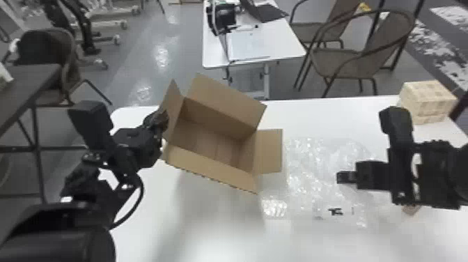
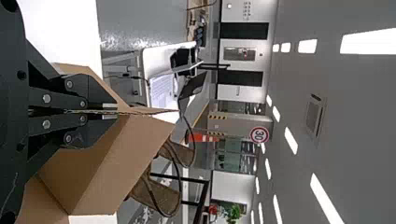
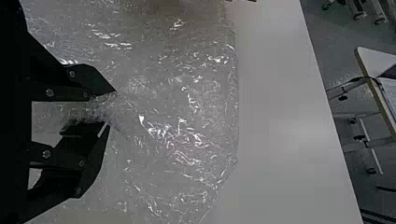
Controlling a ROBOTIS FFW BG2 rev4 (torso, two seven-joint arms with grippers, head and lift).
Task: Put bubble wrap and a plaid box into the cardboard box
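Left gripper [image 2: 112, 111] closed flat on a flap of the open, brown corrugated cardboard box [image 1: 216, 139], presumably to steady its mouth for loading. Right gripper [image 3: 111, 107] pinches a bunched fold of clear, glossy, crinkled bubble wrap [image 1: 313, 174], fingers parted only by the wad, likely for lifting; sheet spreads over smooth white table [image 1: 209, 230] beside the carton, while the cream, block-shaped plaid box [image 1: 426, 102] waits at the far right corner.

The brown, open-topped cardboard box [image 1: 212, 170] stands toward the far left corner of the white, flat tabletop [image 1: 209, 230]. Right of it lies the clear plastic bubble wrap [image 1: 306, 167]; behind that, the cream, block-shaped plaid box [image 1: 426, 101] occupies the far right corner.
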